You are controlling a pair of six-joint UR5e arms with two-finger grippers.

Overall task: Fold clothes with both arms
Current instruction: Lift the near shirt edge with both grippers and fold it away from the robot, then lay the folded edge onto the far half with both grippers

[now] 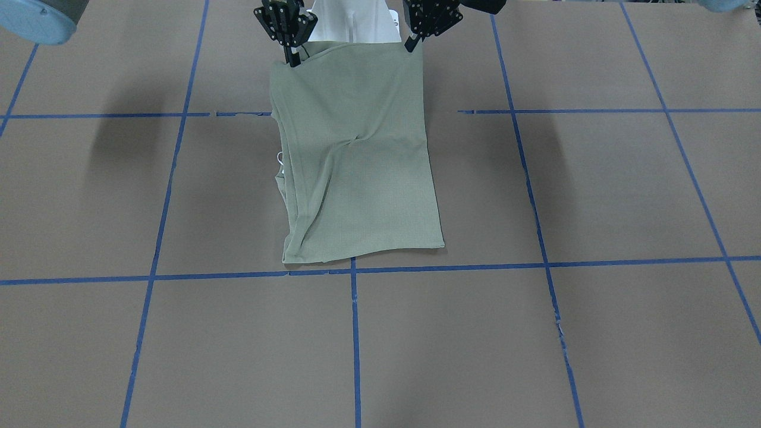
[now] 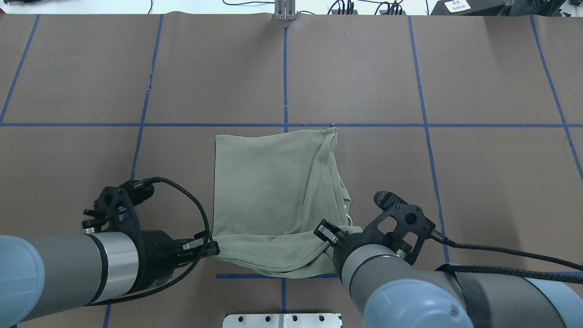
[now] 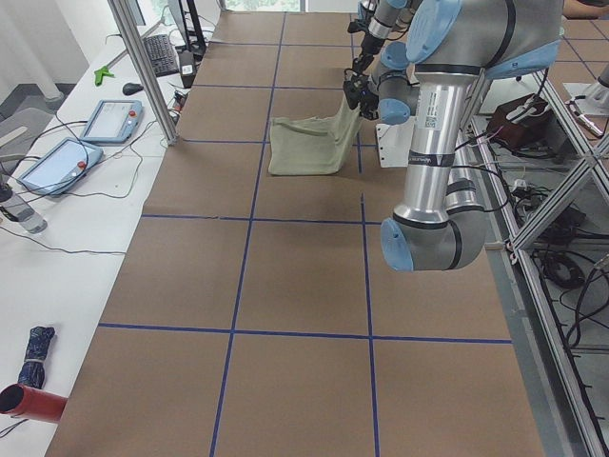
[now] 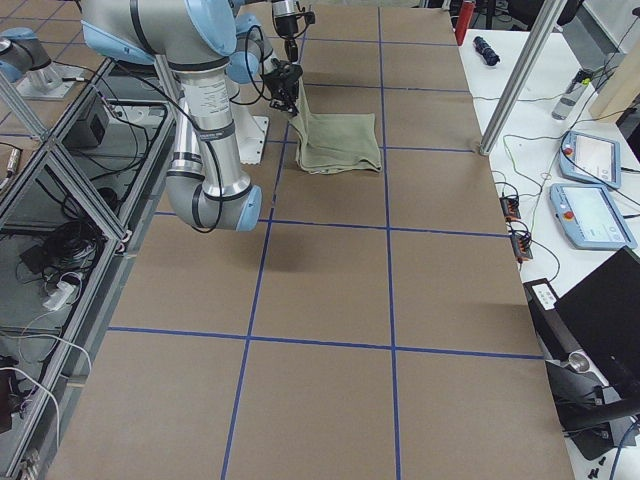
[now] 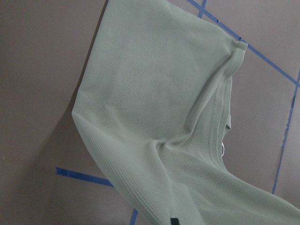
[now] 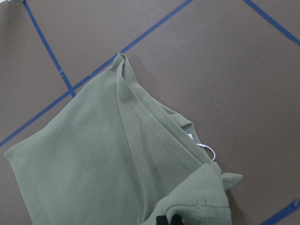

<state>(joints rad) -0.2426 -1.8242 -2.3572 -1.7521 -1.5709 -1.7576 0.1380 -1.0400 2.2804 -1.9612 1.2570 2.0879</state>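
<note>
Lying near the middle of the brown paper-covered table (image 2: pixel 410 68), which is marked into squares by blue tape lines (image 2: pixel 286 68), the sage-green ribbed knit shirt (image 2: pixel 273 191) is folded into a tall rectangle. Its far edge rests flat on the paper just beside one cross line of tape. The edge nearest the robot is raised off the surface, as both side views show the cloth climbing toward the black finger tools. The black two-finger left gripper (image 2: pixel 212 249) has its jaws closed tight on the near corner on the robot's left side, with only fabric between the tips. The matching right gripper (image 2: pixel 329 236) is likewise clamped on the near corner on the robot's right, where the cloth bunches into a small peak. Between the two holds the raised hem sags in a shallow curve over a tape line. Long lengthwise folds run down the shirt's right side, where several layers are stacked unevenly, and a diagonal crease spreads from its middle in the front-facing view. A thin white cord loop (image 6: pixel 208 151) pokes out from that layered side edge. The silver-and-grey left arm (image 2: pixel 68 269) and right arm (image 2: pixel 432 291) reach in low from the robot's side, with black braided cables (image 2: pixel 200 214) looping off their wrists. A white metal base plate (image 2: pixel 282 320) sits between them at the table's near edge.
</note>
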